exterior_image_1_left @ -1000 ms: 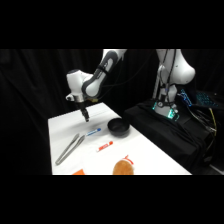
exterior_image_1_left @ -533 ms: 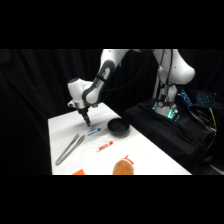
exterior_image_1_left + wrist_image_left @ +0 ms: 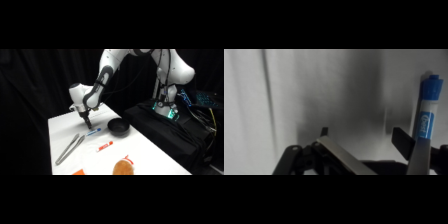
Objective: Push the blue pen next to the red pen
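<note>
The blue pen point(image 3: 93, 132) lay on the white table point(image 3: 145, 155) near the middle of its far half, just left of the black bowl point(image 3: 119, 127) and apart from it. In the wrist view the blue pen point(image 3: 426, 120) stood along the right edge, its blue cap pointing up; a blue label on the whitish barrel carried print too blurred to read. The red pen point(image 3: 105, 146) lay nearer the front edge, a little apart from the blue one and roughly parallel to it; no lettering showed on it.

The gripper point(image 3: 87, 121) hung just above the table beside the blue pen's far-left end, and whether it touched the pen could not be told. In the wrist view the gripper point(image 3: 361, 140) had its fingers spread with bare table between them, holding nothing; the right finger point(image 3: 401, 139) sat just beside the pen.

The silver tongs point(image 3: 70, 148) lay toward the table's left edge. An orange-brown round object point(image 3: 123, 167) sat at the front edge.
</note>
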